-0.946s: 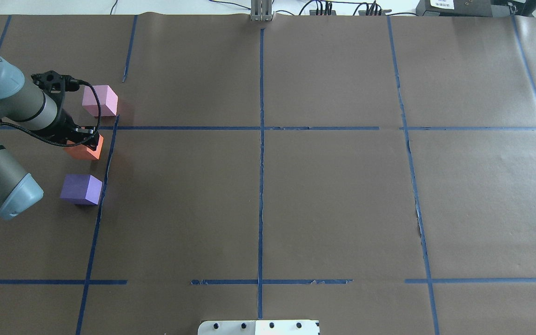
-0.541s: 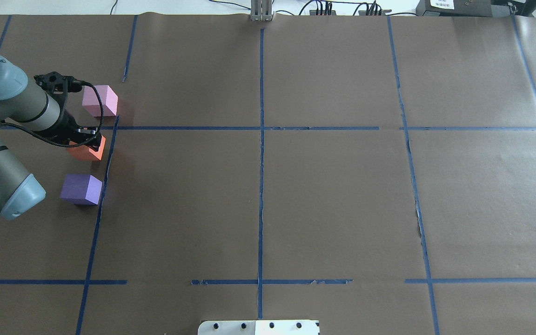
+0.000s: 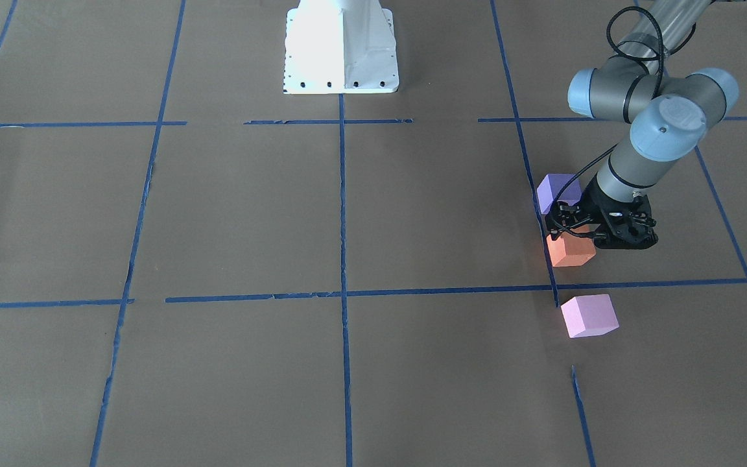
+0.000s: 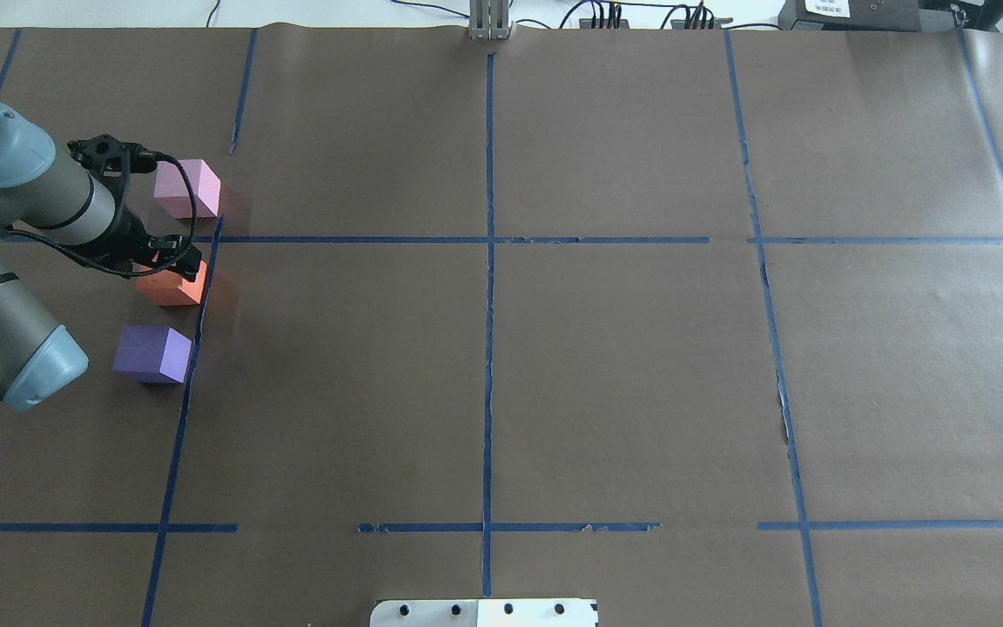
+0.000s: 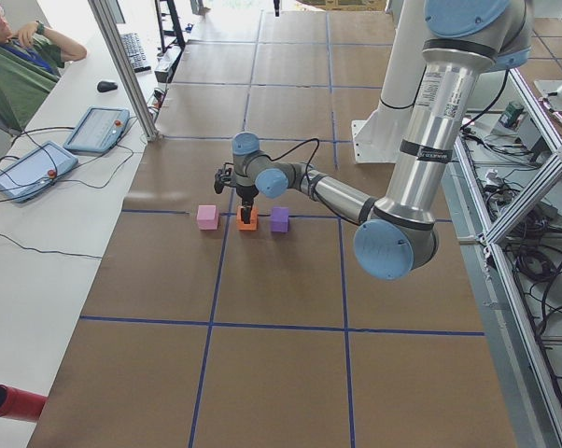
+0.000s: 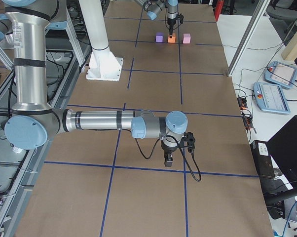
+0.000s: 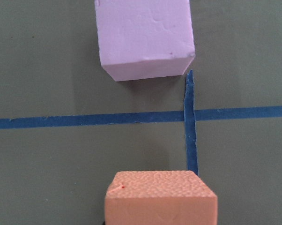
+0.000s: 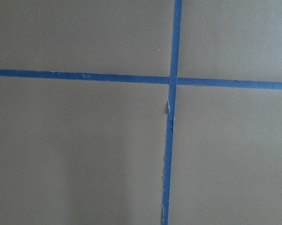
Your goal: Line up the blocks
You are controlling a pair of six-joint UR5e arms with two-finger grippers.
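Three cubes stand in a rough line beside a blue tape line at the table's left. The pink block is farthest, the orange block in the middle, the purple block nearest. My left gripper reaches straight down and is opening over the orange block, low over the paper or on it. The left wrist view shows the orange block at the bottom and the pink block ahead across a tape line. My right gripper hangs over bare paper far away; I cannot tell its state.
Brown paper with a blue tape grid covers the table. The white robot base plate sits at the robot's edge. In the exterior left view an operator sits by two tablets on a side bench.
The left gripper has carried the orange block a little to the right, towards the tape line. The pink and purple blocks have not moved.
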